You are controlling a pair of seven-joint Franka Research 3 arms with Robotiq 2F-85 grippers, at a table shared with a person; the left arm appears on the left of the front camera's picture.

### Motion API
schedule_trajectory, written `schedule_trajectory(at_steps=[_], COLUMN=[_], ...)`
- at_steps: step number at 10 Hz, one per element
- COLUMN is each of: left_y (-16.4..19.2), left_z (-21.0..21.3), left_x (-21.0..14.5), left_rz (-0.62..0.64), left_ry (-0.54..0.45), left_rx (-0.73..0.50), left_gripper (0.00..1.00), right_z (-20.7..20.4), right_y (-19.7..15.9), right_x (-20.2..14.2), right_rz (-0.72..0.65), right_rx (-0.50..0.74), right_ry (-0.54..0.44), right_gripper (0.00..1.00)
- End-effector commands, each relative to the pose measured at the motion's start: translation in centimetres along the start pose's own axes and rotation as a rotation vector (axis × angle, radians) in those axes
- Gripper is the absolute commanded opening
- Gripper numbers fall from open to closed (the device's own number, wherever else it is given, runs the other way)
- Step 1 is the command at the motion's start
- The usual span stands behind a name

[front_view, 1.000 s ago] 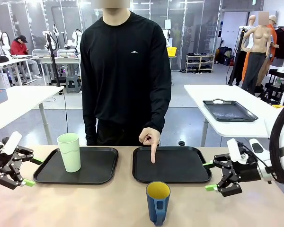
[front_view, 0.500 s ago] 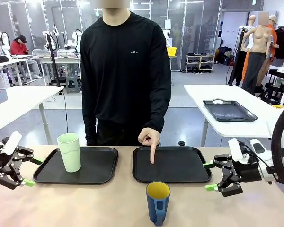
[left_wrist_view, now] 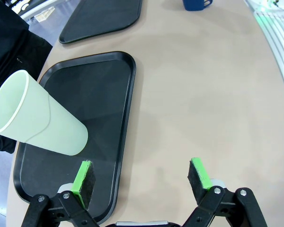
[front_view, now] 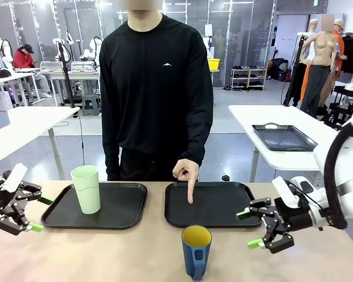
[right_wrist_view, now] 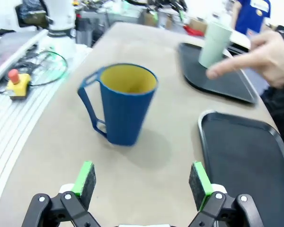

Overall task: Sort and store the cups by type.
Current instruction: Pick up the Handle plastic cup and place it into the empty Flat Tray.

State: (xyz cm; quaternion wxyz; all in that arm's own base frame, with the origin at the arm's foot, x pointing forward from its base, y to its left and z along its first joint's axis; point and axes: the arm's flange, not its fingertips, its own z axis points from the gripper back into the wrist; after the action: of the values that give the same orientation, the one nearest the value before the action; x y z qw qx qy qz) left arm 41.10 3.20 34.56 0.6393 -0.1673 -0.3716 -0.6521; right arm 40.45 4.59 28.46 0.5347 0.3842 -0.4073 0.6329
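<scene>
Cups number two on this table. One is a tall pale mint-green plastic tumbler (front_view: 86, 188) with no handle, marked with a wavy line on its side, widening toward its white-edged rim. The other is a shorter dark blue mug (front_view: 196, 251) with a yellow inside; its loop handle looks blue from the right wrist camera.

Trays number two as well, both flat black plastic with rounded corners. The tumbler stands upright near the middle of the left tray (front_view: 126, 212). The right tray (front_view: 223, 207) carries no cup; the person's hand (front_view: 186, 172) hangs over it, index finger pointing down at its surface.

The left gripper (front_view: 37, 213) sits low at the table's edge with its jaws spread wide and nothing between them. Seen along its fingers, the tumbler rises just ahead of one green pad, off to that side, while the bare tabletop (left_wrist_view: 203, 104) lies ahead of the gap.

The right gripper (front_view: 249, 228) has its jaws fully apart, holding nothing. From its own camera the blue mug (right_wrist_view: 125, 102) stands on the bare table straight ahead of the open gap, slightly toward one finger, apart from both green pads, its handle turned away from the trays. The mug sits just off the right tray's near edge, between the two grippers.
</scene>
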Motion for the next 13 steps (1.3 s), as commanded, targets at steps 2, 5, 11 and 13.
schedule_trajectory(at_steps=[2,5,11,13], left_y=[0.0,0.0,0.0,0.0], left_z=[-0.1,-0.1,-0.1,-0.1], left_x=[0.0,0.0,0.0,0.0], left_rz=[0.003,0.003,0.003,0.003], left_ry=[-0.007,-0.007,-0.007,-0.007], left_rx=[0.006,0.006,0.006,0.006], left_gripper=[1.0,1.0,1.0,1.0], right_z=[-2.2,-5.2,-9.7,-10.1], right_y=[-1.8,-2.7,-2.2,-1.4], right_x=[-1.8,-2.0,-2.2,-2.1], right_rz=[0.009,0.007,0.002,0.003], right_rx=[0.06,0.083,0.143,0.173], right_ry=[-0.037,-0.058,-0.102,-0.093], right_gripper=[1.0,1.0,1.0,1.0])
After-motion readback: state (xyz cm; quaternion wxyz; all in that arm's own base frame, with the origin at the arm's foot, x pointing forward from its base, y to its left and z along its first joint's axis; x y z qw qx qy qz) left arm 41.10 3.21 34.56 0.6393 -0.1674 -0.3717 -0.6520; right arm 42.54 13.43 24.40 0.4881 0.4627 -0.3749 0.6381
